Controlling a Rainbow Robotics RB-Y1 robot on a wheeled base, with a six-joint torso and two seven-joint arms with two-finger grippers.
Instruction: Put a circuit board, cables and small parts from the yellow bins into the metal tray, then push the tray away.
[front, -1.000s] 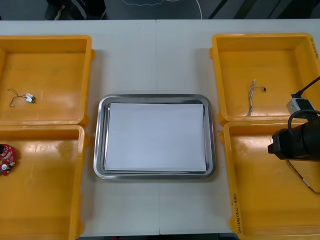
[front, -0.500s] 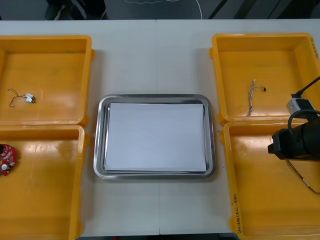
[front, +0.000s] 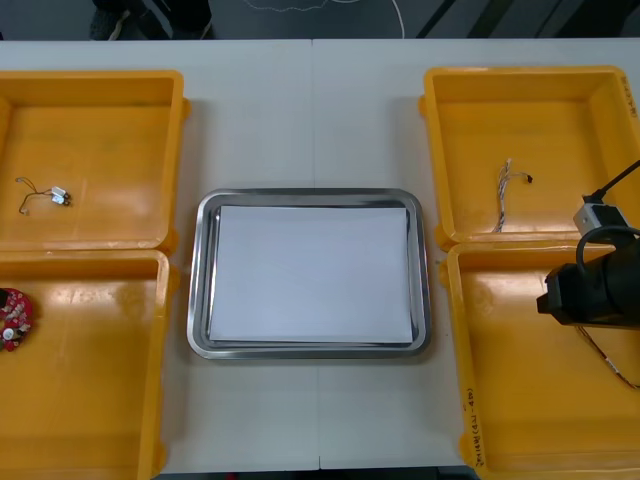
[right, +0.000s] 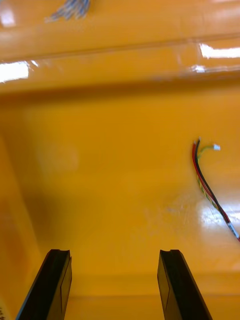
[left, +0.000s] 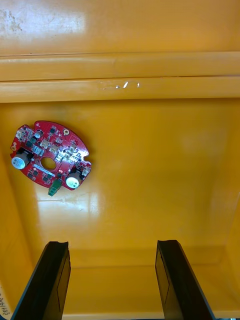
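My right gripper (right: 115, 255) is open and holds nothing, hovering inside the near right yellow bin (front: 462, 340). A red and yellow cable (right: 207, 185) lies on that bin's floor, beyond the fingers and off to one side. In the front view the cable (front: 612, 362) peeks out under my right wrist (front: 590, 292). My left gripper (left: 112, 247) is open over the near left bin (front: 165, 330), with the round red circuit board (left: 50, 157) ahead of one finger. The board (front: 12, 320) sits at that bin's left edge. The metal tray (front: 200, 280), white inside, lies between the bins.
A twisted blue and white cable (front: 505, 188) lies in the far right bin (front: 432, 150). A small metal part (front: 55, 195) with thin wires rests in the far left bin (front: 175, 150). Bare table lies beyond and in front of the tray.
My right wrist has shifted slightly toward the table's near edge. Nothing else has moved.
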